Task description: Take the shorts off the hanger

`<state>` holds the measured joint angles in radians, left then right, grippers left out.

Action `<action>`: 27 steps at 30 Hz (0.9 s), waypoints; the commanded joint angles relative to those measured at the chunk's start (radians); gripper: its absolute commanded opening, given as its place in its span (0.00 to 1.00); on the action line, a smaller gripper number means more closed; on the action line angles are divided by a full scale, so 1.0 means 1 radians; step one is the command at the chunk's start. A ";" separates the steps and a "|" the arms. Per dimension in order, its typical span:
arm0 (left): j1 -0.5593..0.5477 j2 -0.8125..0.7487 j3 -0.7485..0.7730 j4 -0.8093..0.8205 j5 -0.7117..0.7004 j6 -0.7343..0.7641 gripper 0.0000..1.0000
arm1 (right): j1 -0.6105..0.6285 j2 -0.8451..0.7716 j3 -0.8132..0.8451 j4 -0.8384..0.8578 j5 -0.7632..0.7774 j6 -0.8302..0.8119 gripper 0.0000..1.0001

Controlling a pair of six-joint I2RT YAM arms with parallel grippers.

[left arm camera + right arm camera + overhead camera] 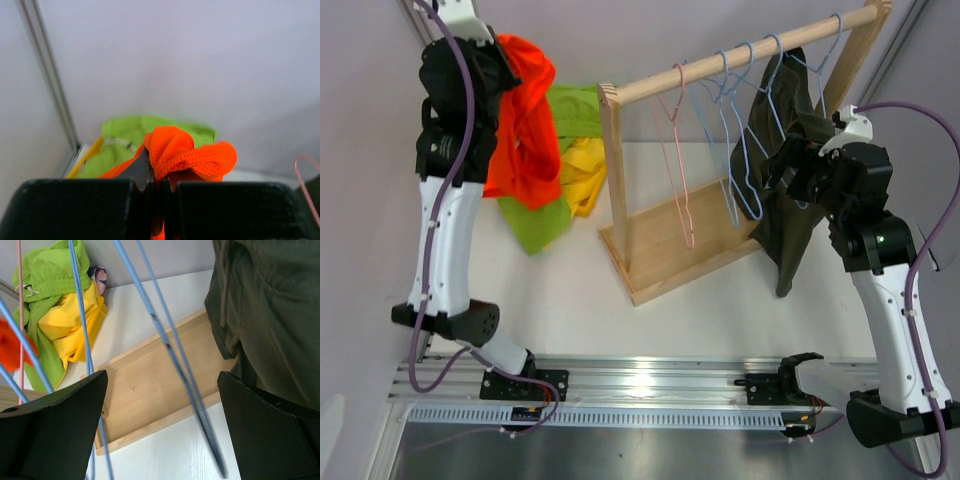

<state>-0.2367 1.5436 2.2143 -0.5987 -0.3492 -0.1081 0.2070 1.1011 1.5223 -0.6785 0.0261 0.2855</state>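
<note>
One pair, the dark olive shorts [782,245], hangs from the wooden rack [660,255] at 3 o'clock in the top view. The right gripper [162,407] sits just beside it, jaws spread wide and holding nothing. At 10 o'clock the left gripper [156,182] is clamped tight on the orange shorts [192,155] (fabric bunched at its fingertips), held above the table. Beside them, the lime green shorts [578,108] and yellow shorts [583,172] lie heaped. A pink hanger [682,190] and blue hangers [740,170] dangle from the rail.
</note>
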 commanded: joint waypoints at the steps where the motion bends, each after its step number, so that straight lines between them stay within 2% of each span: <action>1: 0.059 0.117 0.147 0.288 0.136 0.048 0.00 | -0.006 -0.064 -0.059 0.019 0.000 -0.011 0.99; 4: 0.073 0.202 0.171 0.419 0.107 0.076 0.00 | -0.009 -0.107 -0.120 0.011 -0.015 -0.008 0.99; 6: 0.074 0.288 0.190 0.430 0.052 0.082 0.00 | -0.008 -0.124 -0.149 -0.004 -0.015 -0.008 0.99; 9: 0.076 0.312 0.010 0.540 -0.028 0.088 0.01 | -0.011 -0.159 -0.171 -0.015 -0.015 -0.016 0.99; 11: 0.083 0.347 -0.103 0.571 -0.065 0.068 0.32 | -0.011 -0.170 -0.165 -0.021 -0.014 -0.020 0.99; 12: 0.088 0.364 -0.117 0.553 -0.073 0.053 0.53 | -0.011 -0.173 -0.156 -0.032 -0.012 -0.025 0.99; 13: 0.094 0.381 -0.134 0.501 -0.085 0.015 0.95 | -0.012 -0.176 -0.130 -0.038 -0.006 -0.023 0.99; 14: 0.106 0.398 -0.139 0.464 -0.094 -0.008 0.99 | -0.012 -0.182 -0.111 -0.042 0.001 -0.026 0.99; 17: 0.152 0.440 -0.140 0.324 -0.064 -0.128 0.99 | -0.012 -0.185 -0.027 -0.058 -0.002 -0.022 0.99; 20: 0.185 0.389 -0.238 0.284 -0.048 -0.202 0.99 | -0.012 -0.181 0.063 -0.081 0.001 -0.023 0.99; 27: 0.186 0.101 -0.398 0.249 -0.093 -0.274 0.99 | -0.012 -0.086 0.223 -0.059 0.112 -0.091 0.99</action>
<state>-0.0383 1.8622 1.8256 -0.3748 -0.4095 -0.3050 0.1989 0.9596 1.6791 -0.7658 0.0669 0.2447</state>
